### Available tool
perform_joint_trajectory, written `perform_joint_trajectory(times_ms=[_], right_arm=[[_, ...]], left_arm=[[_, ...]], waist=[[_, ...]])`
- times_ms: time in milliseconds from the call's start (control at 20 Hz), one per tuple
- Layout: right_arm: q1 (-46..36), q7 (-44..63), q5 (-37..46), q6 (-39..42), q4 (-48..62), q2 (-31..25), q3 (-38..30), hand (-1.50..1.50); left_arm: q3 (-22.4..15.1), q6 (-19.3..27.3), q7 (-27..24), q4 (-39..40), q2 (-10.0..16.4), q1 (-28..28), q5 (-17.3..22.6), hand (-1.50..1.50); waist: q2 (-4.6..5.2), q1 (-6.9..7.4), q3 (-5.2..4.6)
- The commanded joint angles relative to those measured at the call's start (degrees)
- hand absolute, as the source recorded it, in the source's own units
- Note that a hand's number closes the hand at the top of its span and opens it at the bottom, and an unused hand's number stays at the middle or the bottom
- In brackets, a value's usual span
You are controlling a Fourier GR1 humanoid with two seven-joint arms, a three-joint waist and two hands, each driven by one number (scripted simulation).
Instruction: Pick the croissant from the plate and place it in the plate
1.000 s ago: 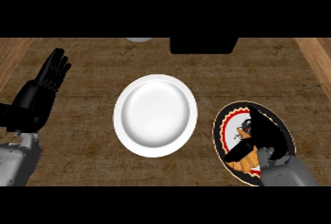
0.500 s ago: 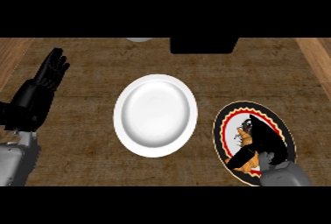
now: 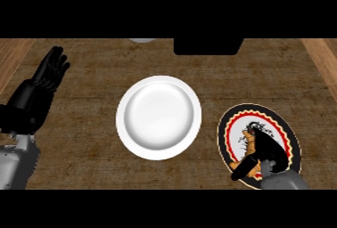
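Note:
A croissant (image 3: 252, 156) lies on the patterned plate (image 3: 229, 132), a dark plate with a red and cream ring at the right. Only small orange bits of it show. My right hand (image 3: 266, 150) lies over the croissant, fingers curled across its top and the thumb down at its lower left side. A plain white plate (image 3: 158, 91) sits in the middle of the counter with nothing on it. At the left edge my left hand (image 3: 45, 83) rests open with its fingers pointing up, well away from both plates.
A dark block (image 3: 207, 46) and a pale round object (image 3: 141, 40) sit at the counter's far edge. Lighter wooden strips run along the far left and far right. Bare counter separates the two plates.
My right hand has settled lower over the croissant and its fingers have curled in around it. The left hand and both plates have not moved.

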Motion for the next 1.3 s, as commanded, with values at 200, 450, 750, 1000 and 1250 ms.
perform_joint_trajectory(times_ms=[200, 450, 750, 1000, 1250], right_arm=[[0.26, -2.83, 11.20, -6.30, 1.11, -1.59, 0.46, 1.50], [-3.86, -9.23, 17.04, -8.61, 5.20, -4.00, 0.26, 1.50], [1.09, -41.96, 13.60, -10.84, 3.39, -23.52, -1.44, 1.50], [1.57, -50.45, 11.54, -15.59, 1.01, -25.16, -5.47, 1.50], [3.13, -60.12, 3.83, -17.16, -6.33, -23.92, -8.36, 1.50]], left_arm=[[1.29, -1.21, -4.40, 5.39, -2.19, -0.90, -2.06, 0.00], [0.73, -1.49, -2.47, -1.62, -2.37, 4.38, -2.42, 0.00], [3.67, -2.40, -1.30, 3.00, -1.30, -0.84, 0.27, 0.00], [5.67, -5.49, -0.53, -0.53, 1.59, 2.16, 1.64, 0.00], [2.05, -2.16, -1.40, 0.46, -2.29, 1.79, -2.66, 0.00]], waist=[[0.14, -0.51, 0.04], [0.05, 0.36, 0.07], [0.29, -0.91, 0.18], [-0.02, -0.10, 0.08], [-0.09, -0.77, 0.09]])
